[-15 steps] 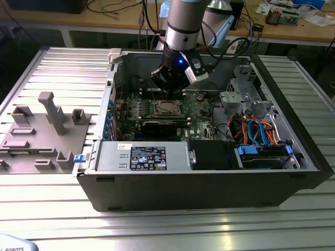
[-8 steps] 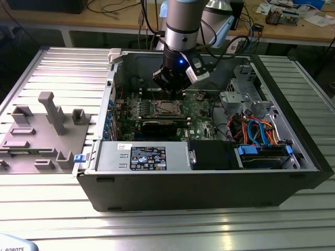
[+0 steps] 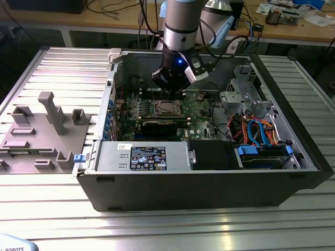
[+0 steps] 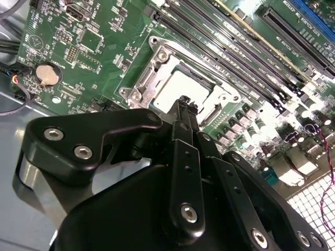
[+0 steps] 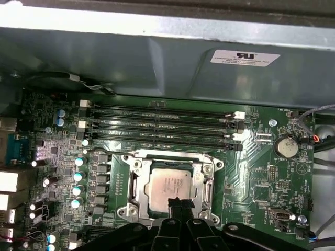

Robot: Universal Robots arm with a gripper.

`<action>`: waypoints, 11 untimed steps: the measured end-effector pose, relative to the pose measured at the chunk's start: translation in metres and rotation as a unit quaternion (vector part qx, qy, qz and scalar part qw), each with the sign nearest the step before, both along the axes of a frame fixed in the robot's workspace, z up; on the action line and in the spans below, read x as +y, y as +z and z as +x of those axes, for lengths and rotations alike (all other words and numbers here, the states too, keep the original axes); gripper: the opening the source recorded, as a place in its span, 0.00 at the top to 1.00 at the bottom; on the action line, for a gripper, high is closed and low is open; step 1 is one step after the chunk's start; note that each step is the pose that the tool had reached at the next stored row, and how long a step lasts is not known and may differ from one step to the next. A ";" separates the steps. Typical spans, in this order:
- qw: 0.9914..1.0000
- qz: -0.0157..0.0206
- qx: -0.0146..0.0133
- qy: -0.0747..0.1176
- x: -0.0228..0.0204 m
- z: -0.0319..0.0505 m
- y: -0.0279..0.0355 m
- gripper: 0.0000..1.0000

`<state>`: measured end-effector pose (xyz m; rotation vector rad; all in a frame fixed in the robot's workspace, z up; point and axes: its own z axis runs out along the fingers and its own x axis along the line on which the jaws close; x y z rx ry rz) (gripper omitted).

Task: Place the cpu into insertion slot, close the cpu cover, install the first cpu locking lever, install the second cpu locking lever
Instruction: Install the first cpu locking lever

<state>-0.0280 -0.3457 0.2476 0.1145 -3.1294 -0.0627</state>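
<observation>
Green board (image 5: 251, 172): cpu (image 5: 170, 185) socketed, just beyond gripper (image 5: 180, 205).

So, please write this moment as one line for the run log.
cpu: seated in insertion slot | cpu cover: down around cpu | end effector: shut, tips at cpu edge | holds: nothing

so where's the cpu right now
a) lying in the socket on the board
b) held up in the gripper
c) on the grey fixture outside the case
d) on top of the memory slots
a: in the first wrist view the cpu lies flat inside the insertion slot, with the gripper just over its edge.
</observation>
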 end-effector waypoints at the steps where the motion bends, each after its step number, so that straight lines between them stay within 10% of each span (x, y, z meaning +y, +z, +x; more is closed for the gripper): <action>1: 1.000 0.000 0.000 0.000 0.0000 -0.0007 0.0000 0.89; 11: 1.000 0.000 -0.001 0.000 0.0000 -0.0065 0.0005 0.89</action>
